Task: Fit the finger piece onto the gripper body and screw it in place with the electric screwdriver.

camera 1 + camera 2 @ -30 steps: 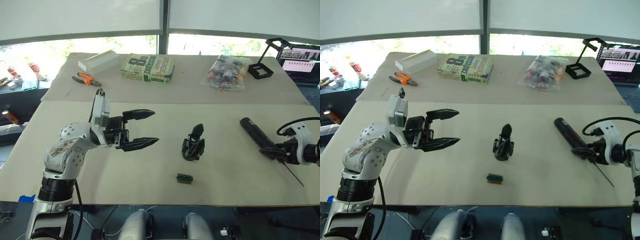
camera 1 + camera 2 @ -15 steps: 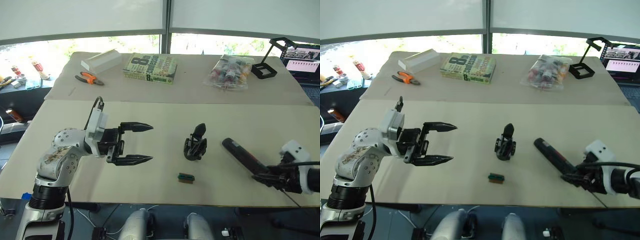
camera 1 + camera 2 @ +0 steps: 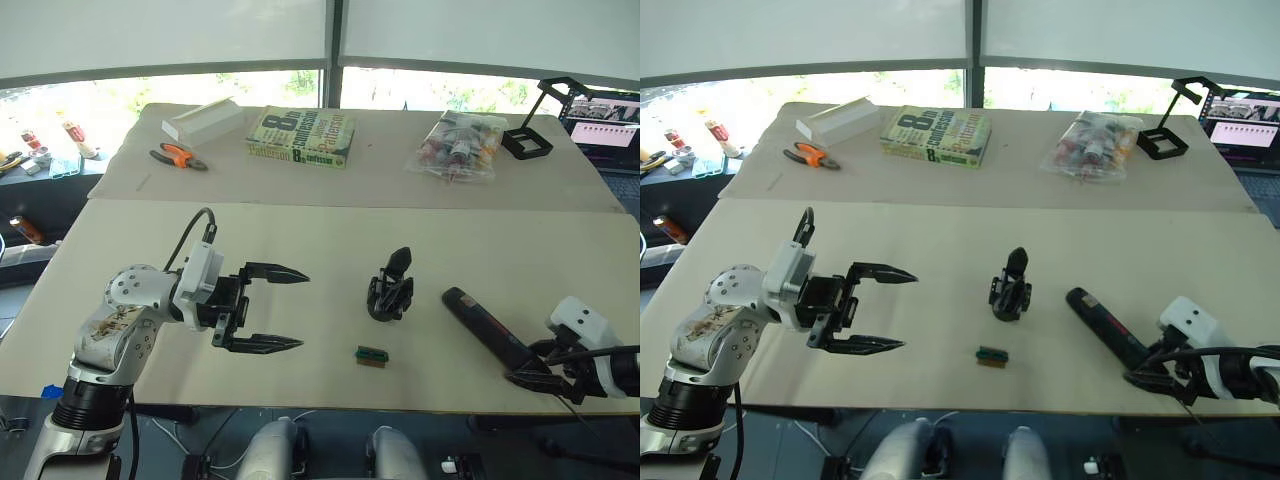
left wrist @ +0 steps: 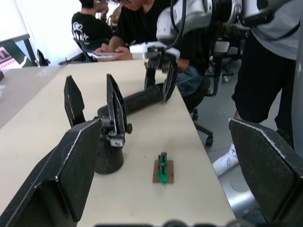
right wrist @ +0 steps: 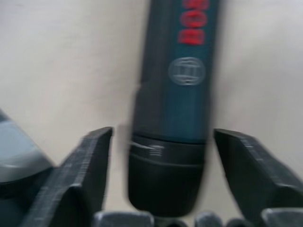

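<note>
Nearest the table's front edge, the right gripper (image 3: pixel 1157 375) sits at the bit end of the electric screwdriver (image 3: pixel 1105 327). In its wrist view the two fingers (image 5: pixel 75 177) stand apart on either side of the barrel, with gaps on both sides, so the tool lies between them unclamped. The screwdriver's long axis runs from that gripper diagonally up toward the gripper body (image 3: pixel 390 287), its butt end pointing just right of it.

Just in front of the gripper body lies a small green-topped block (image 3: pixel 371 355). The gripper body stands upright near the table's middle, two pointed fingers up.

Left of it, well apart, the left gripper (image 3: pixel 285 309) hovers with fingers wide, aimed at it. I cannot pick out the finger piece.
</note>
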`<state>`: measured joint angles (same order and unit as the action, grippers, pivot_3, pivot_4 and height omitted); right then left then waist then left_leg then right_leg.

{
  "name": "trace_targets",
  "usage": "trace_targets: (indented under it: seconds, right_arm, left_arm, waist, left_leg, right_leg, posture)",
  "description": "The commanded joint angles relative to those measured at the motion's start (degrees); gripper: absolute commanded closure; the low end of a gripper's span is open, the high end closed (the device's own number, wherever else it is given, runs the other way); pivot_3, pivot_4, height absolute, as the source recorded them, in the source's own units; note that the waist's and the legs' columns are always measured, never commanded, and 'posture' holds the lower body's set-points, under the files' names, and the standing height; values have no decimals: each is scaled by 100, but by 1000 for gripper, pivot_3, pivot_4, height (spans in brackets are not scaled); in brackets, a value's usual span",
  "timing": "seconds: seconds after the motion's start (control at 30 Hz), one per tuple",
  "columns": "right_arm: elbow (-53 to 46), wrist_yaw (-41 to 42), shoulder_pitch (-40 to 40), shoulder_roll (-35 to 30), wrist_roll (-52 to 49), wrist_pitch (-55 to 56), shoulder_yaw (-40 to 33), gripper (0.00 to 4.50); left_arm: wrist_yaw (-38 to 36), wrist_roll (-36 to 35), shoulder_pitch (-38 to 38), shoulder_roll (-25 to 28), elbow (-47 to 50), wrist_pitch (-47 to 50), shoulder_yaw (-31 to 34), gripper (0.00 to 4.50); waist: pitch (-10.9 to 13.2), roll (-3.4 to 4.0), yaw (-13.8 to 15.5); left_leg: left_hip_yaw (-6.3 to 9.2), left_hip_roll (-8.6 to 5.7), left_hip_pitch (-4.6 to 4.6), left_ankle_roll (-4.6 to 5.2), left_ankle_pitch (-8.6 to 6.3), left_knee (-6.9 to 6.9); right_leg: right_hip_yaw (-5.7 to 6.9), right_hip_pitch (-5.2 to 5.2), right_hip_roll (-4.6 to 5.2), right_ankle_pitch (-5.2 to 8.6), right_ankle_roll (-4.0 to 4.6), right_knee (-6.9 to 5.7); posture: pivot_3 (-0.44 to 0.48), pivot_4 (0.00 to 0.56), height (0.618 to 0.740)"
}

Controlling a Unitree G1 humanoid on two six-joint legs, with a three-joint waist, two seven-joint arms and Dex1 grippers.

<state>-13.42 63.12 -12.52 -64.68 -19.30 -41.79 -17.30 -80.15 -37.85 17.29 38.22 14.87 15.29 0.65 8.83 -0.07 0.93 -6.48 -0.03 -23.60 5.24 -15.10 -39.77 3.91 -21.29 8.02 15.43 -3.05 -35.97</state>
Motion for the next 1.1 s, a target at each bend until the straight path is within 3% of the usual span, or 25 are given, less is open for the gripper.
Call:
trace_targets:
  seconds: [0.03,0.17,0.37,0.5,0.73,0.9,1.1]
  right_arm:
    - [-205,191,139,-542,-2,-314,7,39]
    - [-534,521,332,-1534,-59,-1068,478,39]
    - [-761,337,1540,-2011,-280,-2458,1546,39]
    - [-766,302,2537,-1909,207,-2472,2732,39]
    - [-431,224,3727,-1362,686,-2770,3989,39]
    - [-377,258,3862,-1337,853,-2867,4488,39]
    - [-487,339,3708,-1492,776,-2976,4509,39]
  left_arm:
    - [64,-43,-50,33,213,16,13,0]
    - [111,-69,-151,75,255,58,36,0]
    - [191,-136,-283,129,416,169,62,0]
    - [216,-164,-364,165,560,233,53,0]
    - [242,-180,-330,149,657,291,-4,0]
    - [250,-169,-297,144,669,290,-26,0]
    - [247,-158,-305,163,651,267,4,0]
  waist:
    - [1,3,-4]
    - [2,14,-23]
    - [6,6,-27]
    - [6,8,-42]
    - [6,8,-57]
    - [6,7,-44]
    - [6,7,-24]
  left_leg:
    - [-1,-2,0,0,0,1]
    - [0,-1,-3,1,-1,4]
    - [3,9,-16,-1,-2,4]
    - [1,1,-40,-1,-1,0]
    - [-4,-1,-63,-3,2,-6]
    - [-5,-5,-65,-3,3,-8]
    - [-5,-4,-64,-3,3,-12]
  right_leg:
    - [-1,-2,5,0,0,-1]
    - [2,-8,17,1,2,-1]
    - [7,-20,42,2,8,5]
    - [4,-85,50,1,8,0]
    - [7,-89,38,1,9,-14]
    - [14,-88,26,0,7,-15]
    - [17,-84,24,0,7,-16]
  posture:
    - [0,150,740]
    - [0,150,740]
    - [0,150,740]
    - [0,150,740]
    - [0,150,740]
    - [0,150,740]
    - [0,150,740]
